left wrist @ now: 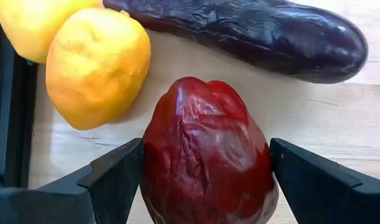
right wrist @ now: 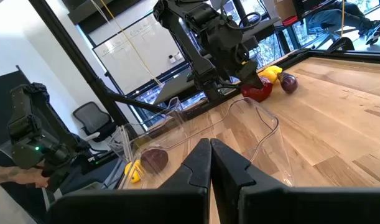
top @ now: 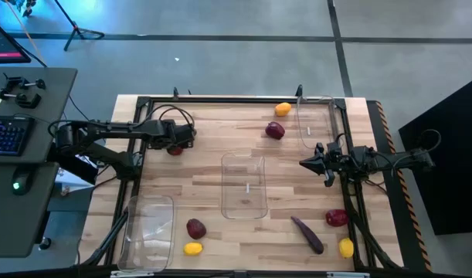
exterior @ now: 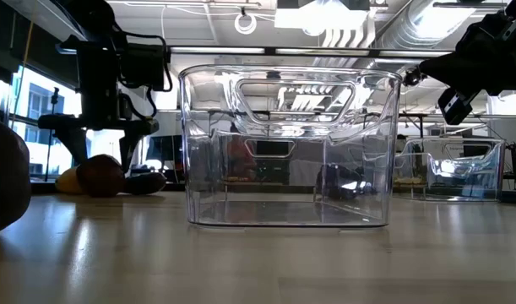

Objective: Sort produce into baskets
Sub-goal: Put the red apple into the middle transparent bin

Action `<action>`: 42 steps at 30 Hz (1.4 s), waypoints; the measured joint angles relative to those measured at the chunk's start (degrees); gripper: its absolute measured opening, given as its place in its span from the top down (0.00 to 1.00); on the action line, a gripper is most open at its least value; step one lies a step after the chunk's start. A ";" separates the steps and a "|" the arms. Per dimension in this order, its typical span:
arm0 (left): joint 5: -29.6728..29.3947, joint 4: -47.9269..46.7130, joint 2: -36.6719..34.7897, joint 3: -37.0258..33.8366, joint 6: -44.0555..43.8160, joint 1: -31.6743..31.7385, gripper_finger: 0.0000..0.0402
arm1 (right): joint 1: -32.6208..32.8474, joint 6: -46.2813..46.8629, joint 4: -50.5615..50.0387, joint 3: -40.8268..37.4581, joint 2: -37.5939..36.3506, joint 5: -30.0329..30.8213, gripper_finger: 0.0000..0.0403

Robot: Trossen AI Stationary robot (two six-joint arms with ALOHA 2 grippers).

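the dark red fruit (left wrist: 205, 155) is bracketed between the fingers of the left gripper (left wrist: 205, 177), seen at upper left of the high view; whether it is gripped cannot be told. the right gripper (right wrist: 209, 163) is kept closed, empty, at right.

Wooden table (top: 220, 139) w/ black frame. L arm reaches in from the left side; left gripper (top: 183, 137) sits over a dark red fruit (top: 174, 149) near the far-left part of the table. R arm comes in from the right; right gripper (top: 307, 163) points toward the middle, just beside the far-right clear bin (top: 313, 117). Center bin (top: 243, 184) stands mid-table, third bin (top: 147, 230) at the near-left corner. Yellow fruit (top: 283, 109) and red fruit (top: 275, 130) lie just left of the far-right bin. Red fruit (top: 195, 228) + yellow fruit (top: 192, 248) sit just right of the near-left bin. Near-right: eggplant (top: 307, 234), red fruit (top: 336, 218), yellow fruit (top: 345, 247). Desk w/ keyboard (top: 7, 133) at far left.
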 joint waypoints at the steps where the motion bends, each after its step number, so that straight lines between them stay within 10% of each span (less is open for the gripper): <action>1: 0.06 0.00 0.00 -0.02 0.68 -0.46 0.19 | -0.02 0.00 0.02 -0.02 0.00 0.00 1.00; 31: -4.65 14.04 -12.70 13.99 26.30 -9.16 0.52 | 0.00 0.00 0.00 0.00 -0.02 0.00 1.00; 42: 12.57 7.38 -8.67 18.29 46.66 2.61 0.52 | -0.01 0.00 0.01 -0.02 -0.01 0.00 1.00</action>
